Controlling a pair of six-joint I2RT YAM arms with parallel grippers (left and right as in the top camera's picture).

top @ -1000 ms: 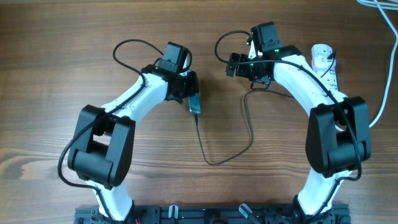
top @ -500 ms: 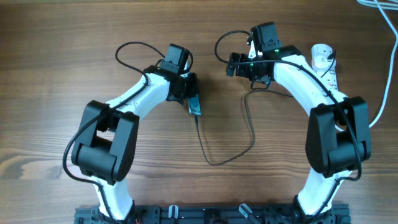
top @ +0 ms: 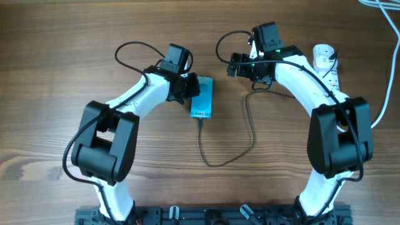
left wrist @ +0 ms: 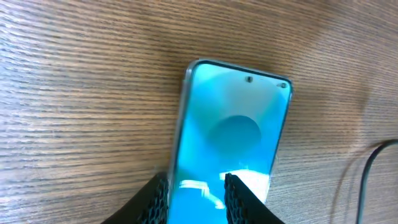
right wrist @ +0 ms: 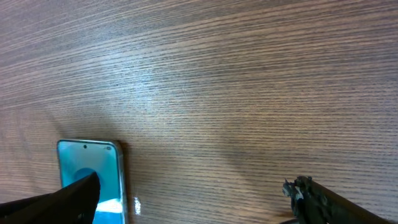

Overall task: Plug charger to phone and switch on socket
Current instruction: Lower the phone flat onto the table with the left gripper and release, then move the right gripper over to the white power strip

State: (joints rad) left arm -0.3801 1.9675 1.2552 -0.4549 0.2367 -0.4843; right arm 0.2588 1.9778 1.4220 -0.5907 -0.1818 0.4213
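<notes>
Left gripper [left wrist: 196, 180] jaws part-spread, pinching nothing. Its fingers [left wrist: 158, 199] sit over the left edge of the far half of the phone [left wrist: 230, 130], which lies flat, screen up, on the table [left wrist: 74, 93]. Right gripper [right wrist: 191, 180] jaws spread wide, empty, hanging over bare wood.

Overhead view, near to far:
- Charger [top: 219, 164]: the black cable loops closest to the base, at 6 o'clock of the phone. One end runs up to the phone's near edge by the white band. The other climbs toward 1 o'clock and goes out of sight beneath the right gripper.
- Phone: mid-table, at 3 o'clock of the left gripper, touching or just beside it; can't tell which. The plug meets the port end and looks seated, but it is too small to confirm.
- Right gripper: at 2 o'clock of the phone, apart from it, pointing toward 9 o'clock.
- Socket [top: 323, 57]: far right, at 3 o'clock of the right gripper, partly under the right forearm. Its switch can't be made out.

My read:
- The plug-in step looks done and the phone is set down. Switching on is left.
- The left gripper needs to lift clear without dragging the phone or tugging the cable.
- The right gripper has to turn round toward 3 o'clock and find the small switch.
- It should probably pinch its jaws together and press with one tip.
- Risks are the strip sliding under the push and the forearm hiding the target.
</notes>
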